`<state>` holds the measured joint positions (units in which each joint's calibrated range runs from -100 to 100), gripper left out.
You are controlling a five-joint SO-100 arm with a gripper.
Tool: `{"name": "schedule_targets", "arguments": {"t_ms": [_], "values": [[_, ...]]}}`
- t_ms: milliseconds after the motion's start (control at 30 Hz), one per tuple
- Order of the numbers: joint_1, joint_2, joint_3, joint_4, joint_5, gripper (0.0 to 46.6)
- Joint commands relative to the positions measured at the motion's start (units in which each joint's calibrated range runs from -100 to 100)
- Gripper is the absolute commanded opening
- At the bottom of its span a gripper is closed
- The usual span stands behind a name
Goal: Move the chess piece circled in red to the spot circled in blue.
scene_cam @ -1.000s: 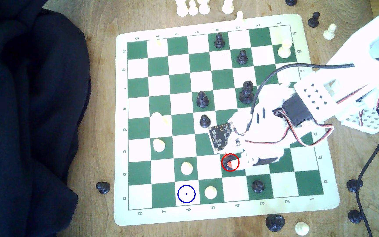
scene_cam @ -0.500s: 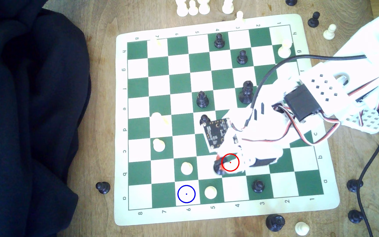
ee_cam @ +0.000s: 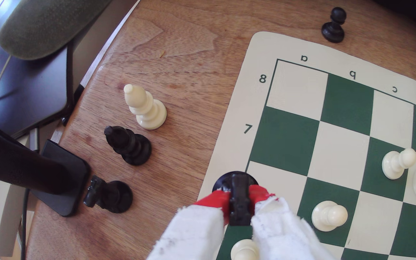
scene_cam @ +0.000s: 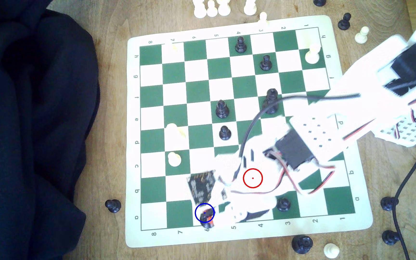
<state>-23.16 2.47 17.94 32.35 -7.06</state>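
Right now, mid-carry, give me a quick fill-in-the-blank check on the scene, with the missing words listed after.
1. The gripper is shut on a chess piece whose colour is ____.
2. In the exterior view, the chess piece sits at the ring drawn in ____.
3. The red ring now has ____ chess piece inside it.
4. The fingertips gripping the piece are coloured ____.

Missing words: black; blue; no; red

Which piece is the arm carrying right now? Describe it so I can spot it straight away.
Go to the green-and-white board's near edge in the exterior view, to the blue ring by the "6" label. The chess piece is there, pinched in the gripper. Unlike the round-headed white pawns nearby, it is black with a lumpy top, clamped between red pads.
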Motion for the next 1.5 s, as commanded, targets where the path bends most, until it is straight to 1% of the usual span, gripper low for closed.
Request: {"name": "schedule_targets", "arguments": {"t_ms": [0, 400, 767, 1133, 1233, 1267, 1300, 1400, 1467], "values": [[-0.1, 0.9, -5.5, -2.5, 0.0, 0.2], [1.2, 7.7, -7.4, -4.8, 1.4, 0.2], [2.8, 8.9, -6.9, -3.8, 2.6, 0.2], [2.5, 9.9, -7.6, -1.3, 3.1, 0.2], [2.5, 9.9, -7.7, -1.2, 3.1, 3.3], [2.5, 9.9, -7.9, -1.2, 3.0, 7.4], [2.5, 9.9, -8.0, -1.2, 2.9, 9.8], [2.5, 9.4, -8.4, -1.2, 2.8, 12.8], [2.4, 8.7, -9.5, 0.1, 2.6, 12.9]]}}
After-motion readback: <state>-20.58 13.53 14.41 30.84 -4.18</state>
